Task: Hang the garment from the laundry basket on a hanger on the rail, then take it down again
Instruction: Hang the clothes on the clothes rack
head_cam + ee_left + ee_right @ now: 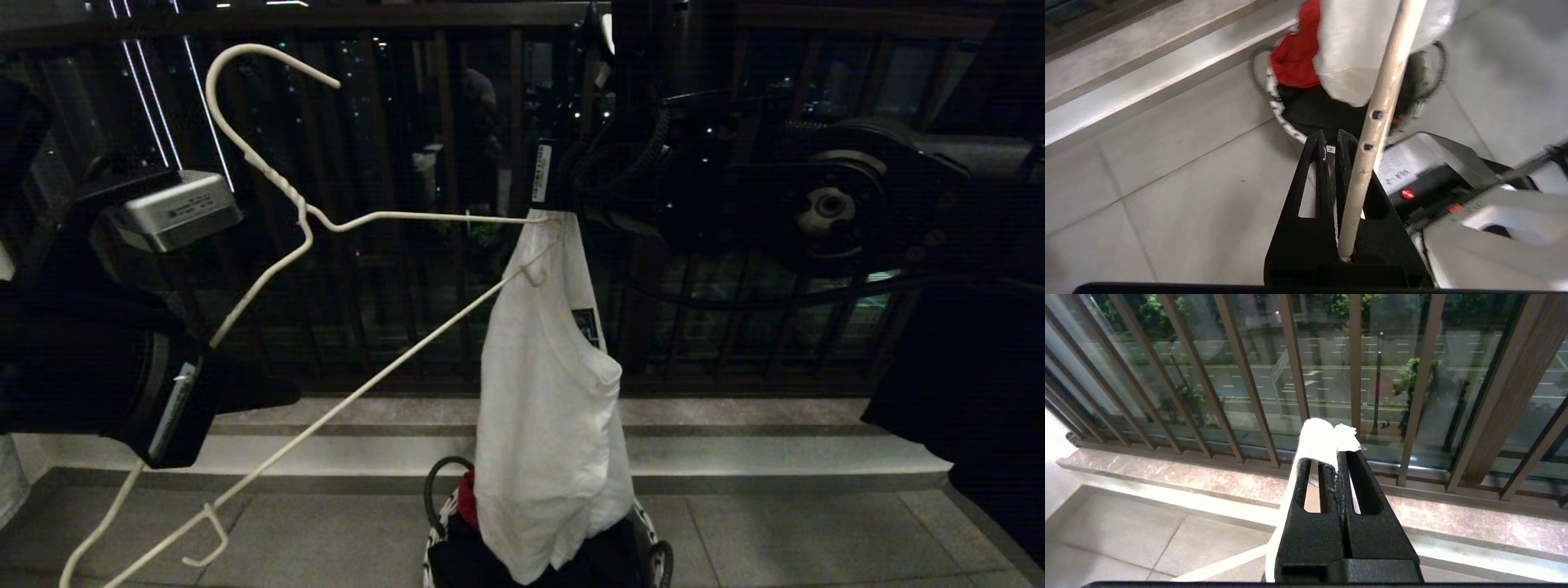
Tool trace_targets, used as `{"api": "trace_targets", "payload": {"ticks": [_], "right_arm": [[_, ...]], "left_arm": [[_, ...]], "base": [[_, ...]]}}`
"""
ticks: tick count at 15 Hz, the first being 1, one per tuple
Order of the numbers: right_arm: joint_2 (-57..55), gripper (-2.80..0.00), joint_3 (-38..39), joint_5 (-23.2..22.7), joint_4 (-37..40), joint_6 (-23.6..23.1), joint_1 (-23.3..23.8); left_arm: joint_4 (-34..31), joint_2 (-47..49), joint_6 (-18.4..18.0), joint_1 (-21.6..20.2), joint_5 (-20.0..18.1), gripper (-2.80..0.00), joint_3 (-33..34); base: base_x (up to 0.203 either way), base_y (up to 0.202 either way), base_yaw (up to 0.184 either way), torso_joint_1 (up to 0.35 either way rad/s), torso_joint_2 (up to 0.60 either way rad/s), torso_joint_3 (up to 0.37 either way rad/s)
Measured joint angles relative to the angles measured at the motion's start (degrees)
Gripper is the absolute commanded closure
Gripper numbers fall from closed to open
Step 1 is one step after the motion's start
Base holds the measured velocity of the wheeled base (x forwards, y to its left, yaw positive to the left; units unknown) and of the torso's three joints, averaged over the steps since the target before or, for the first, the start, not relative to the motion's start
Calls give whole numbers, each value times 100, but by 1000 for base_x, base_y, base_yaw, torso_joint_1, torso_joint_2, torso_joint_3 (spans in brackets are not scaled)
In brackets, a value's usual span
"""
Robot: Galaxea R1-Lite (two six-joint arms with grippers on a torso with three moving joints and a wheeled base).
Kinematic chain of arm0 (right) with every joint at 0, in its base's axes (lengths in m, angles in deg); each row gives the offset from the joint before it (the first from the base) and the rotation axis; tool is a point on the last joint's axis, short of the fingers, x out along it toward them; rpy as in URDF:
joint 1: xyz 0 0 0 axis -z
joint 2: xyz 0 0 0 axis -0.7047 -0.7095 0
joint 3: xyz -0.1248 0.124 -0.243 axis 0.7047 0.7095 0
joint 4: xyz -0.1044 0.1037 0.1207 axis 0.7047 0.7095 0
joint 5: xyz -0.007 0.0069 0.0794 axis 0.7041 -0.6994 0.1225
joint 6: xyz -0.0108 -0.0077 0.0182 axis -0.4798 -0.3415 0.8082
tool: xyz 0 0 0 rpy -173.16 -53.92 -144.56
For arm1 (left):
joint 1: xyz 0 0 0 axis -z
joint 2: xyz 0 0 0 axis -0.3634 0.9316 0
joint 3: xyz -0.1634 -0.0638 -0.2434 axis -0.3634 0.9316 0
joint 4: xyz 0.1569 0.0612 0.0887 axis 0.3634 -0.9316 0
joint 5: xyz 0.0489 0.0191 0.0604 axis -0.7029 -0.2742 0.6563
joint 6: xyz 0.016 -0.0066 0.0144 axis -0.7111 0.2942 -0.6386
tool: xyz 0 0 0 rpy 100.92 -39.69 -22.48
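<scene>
Both claws are clamped, left gripper (1331,141) on the hanger (384,219), right gripper (1337,457) pinching the garment (547,392) dangling below it over the laundry basket (657,555), so your thin pinch could slip while threading.

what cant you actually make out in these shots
- Clothes rail: in no view.
- Hanger lower left end: cut off by the head view's bottom edge.
- T-shirt logo: too small to read in the head view.
- Laundry basket: far side covered by the T-shirt, red cloth and black garment.
- Left gripper: its grip point sits behind the fingers.
</scene>
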Motion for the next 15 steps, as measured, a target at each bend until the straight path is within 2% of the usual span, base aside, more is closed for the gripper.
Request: {"api": "trace_targets", "payload": {"ticks": [6,15], "right_arm": [[40,0,0,28,9,-23,44],[111,0,0,126,11,-187,151]], "left_arm": [[-9,111,67,1,552,0,-11],[-37,152,97,1,761,0,-20]], "base": [[0,0,0,0,0,0],[0,0,0,0,0,0]]}}
